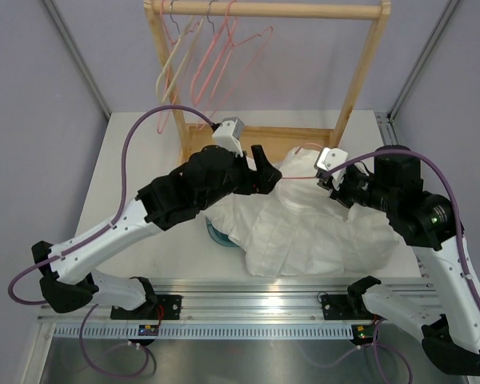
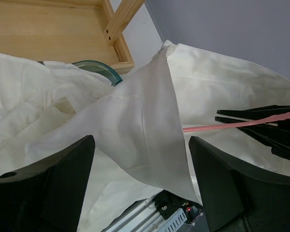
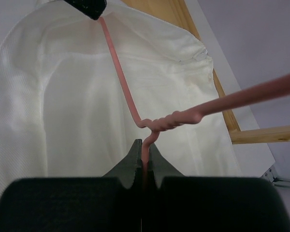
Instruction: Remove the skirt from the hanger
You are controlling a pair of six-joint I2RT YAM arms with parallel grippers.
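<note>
From above, the skirt [image 1: 304, 232], cream-white rather than grey, lies heaped on the table [image 1: 144, 144] between both arms, with the pink hanger [image 1: 300, 177] at its top.

At the left wrist, my left gripper [image 2: 140, 188] stands apart around a limp, matte fold. I should close low on it and draw away slowly.

At the right wrist, my right gripper [image 3: 144, 166] is pinched on the thin, twisted wire neck. I should hold firm.

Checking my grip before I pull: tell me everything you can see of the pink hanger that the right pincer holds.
The hanger is thin pink coated wire with a twisted neck. The right pincer is shut on its stem just below the twist. One arm runs up-left across the cream skirt; the other leaves the right wrist view rightward. No hook shows.
</note>
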